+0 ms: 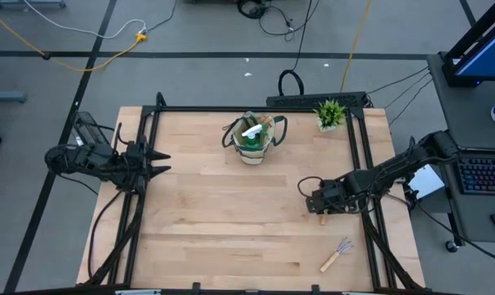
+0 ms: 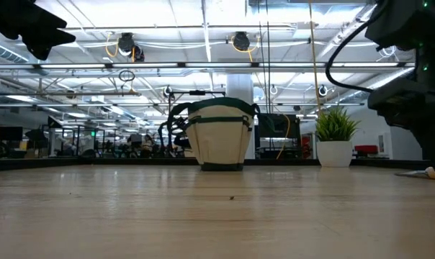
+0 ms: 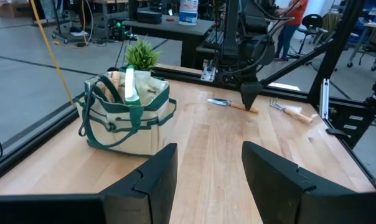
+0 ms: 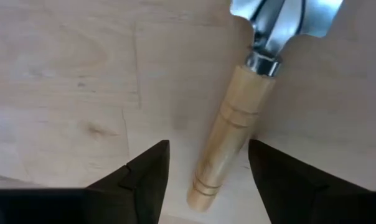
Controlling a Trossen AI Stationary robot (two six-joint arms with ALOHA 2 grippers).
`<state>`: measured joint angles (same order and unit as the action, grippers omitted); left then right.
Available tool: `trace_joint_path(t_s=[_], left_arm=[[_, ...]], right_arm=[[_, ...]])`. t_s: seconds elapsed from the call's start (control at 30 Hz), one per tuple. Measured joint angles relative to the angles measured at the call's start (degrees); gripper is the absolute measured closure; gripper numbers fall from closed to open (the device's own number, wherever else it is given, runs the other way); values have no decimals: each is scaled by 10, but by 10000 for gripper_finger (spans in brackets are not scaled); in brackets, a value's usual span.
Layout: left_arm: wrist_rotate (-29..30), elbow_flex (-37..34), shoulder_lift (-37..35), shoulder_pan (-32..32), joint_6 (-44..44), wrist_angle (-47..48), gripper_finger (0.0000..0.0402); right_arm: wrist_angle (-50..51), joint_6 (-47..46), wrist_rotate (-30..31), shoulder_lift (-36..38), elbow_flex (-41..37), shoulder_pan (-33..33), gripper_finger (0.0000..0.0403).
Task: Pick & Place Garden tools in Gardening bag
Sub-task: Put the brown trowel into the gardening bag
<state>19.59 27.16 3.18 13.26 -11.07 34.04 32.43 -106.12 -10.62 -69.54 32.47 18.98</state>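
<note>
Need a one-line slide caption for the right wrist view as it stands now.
Right gripper, fingers open, poised over the wooden handle of a trowel lying flat on the table, not yet gripped.

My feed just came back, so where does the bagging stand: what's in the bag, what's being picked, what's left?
Done: the spray bottle stands in the gardening bag, with other items I can't identify. In hand: the right gripper is open over a trowel, its handle between the fingers, not gripped. Left: that trowel and the hand rake near the table's front right. The left gripper waits, open, at the left edge.
</note>
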Motion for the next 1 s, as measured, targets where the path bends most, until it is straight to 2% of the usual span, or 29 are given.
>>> trace_joint_path(t_s=[0.3, 0.77, 1.0], left_arm=[[0, 0, 0, 0, -8, 0, 218], [0, 0, 0, 0, -8, 0, 218], [0, 0, 0, 0, -7, 0, 218]], right_arm=[[-24, -10, -1, 2, -28, 0, 217], [-9, -12, -21, 1, -30, 16, 347], [-16, -6, -26, 0, -30, 16, 349]])
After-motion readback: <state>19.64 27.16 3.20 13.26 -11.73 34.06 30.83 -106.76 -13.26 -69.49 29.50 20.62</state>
